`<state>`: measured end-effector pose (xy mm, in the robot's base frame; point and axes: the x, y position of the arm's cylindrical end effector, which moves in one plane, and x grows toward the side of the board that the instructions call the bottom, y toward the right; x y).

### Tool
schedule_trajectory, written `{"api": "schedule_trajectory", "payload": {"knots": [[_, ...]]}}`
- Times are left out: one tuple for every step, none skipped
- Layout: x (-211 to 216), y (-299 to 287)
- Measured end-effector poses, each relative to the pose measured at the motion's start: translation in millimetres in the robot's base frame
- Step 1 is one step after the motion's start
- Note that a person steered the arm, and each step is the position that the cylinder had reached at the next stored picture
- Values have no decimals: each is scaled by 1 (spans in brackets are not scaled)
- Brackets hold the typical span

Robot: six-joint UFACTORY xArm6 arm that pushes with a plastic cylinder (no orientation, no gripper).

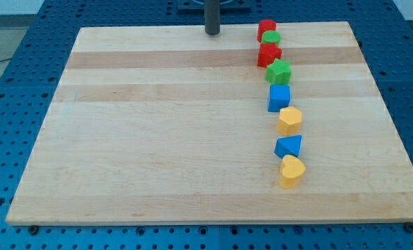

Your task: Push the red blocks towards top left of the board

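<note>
The rod's tip (212, 32) stands at the desk (157, 139) top edge, touching no block; there are no fingers, so nothing is held. Right of it, near the top edge, a column begins: red block (266, 28), green block (272, 38), red star-like block (268, 55), green star block (279, 71). Judgement: approach each red block from its right side and push leftward, so the interleaved green blocks are not dragged along.

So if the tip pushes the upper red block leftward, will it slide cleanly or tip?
The upper red block looks squat and rigid, so it probably slides rather than tips. The green block touches it, so it may drag or twist. My tip stands to its left, wrong side for that push.
</note>
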<state>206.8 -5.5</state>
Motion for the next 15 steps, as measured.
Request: {"api": "schedule_trajectory", "payload": {"knots": [[-2,0],[-12,41],[-13,78],[-15,91],[-15,98],[-14,100],[-14,100],[-9,120],[-2,135],[17,145],[67,184],[86,186],[106,222],[112,249],[113,202]]}}
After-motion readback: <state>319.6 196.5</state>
